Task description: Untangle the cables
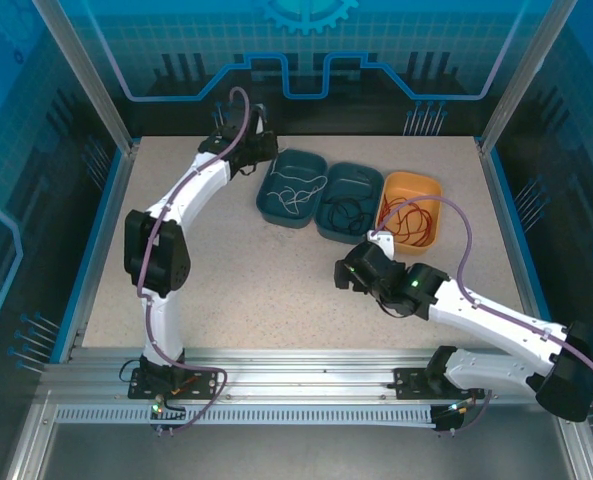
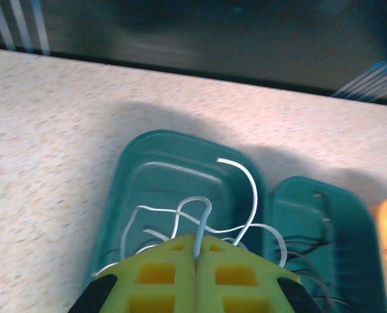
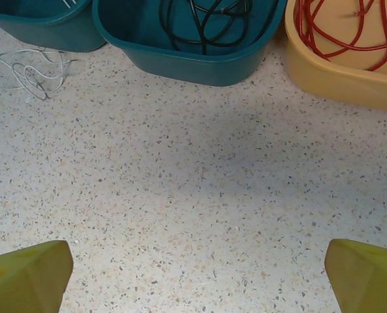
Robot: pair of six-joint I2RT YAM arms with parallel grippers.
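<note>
White cable [image 2: 203, 199] in left jaws, arm [image 1: 191, 190] outstretched

Left end effector [image 2: 198, 244] pinches white cable [image 2: 253, 192] in teal tray [image 2: 117, 195].

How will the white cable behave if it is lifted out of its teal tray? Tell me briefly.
Likely floppy: the white cable lies in loose, uneven loops in the teal tray. Probably very light, being so thin. It may drag its other loops along, since strands cross where the left fingers pinch one.
</note>
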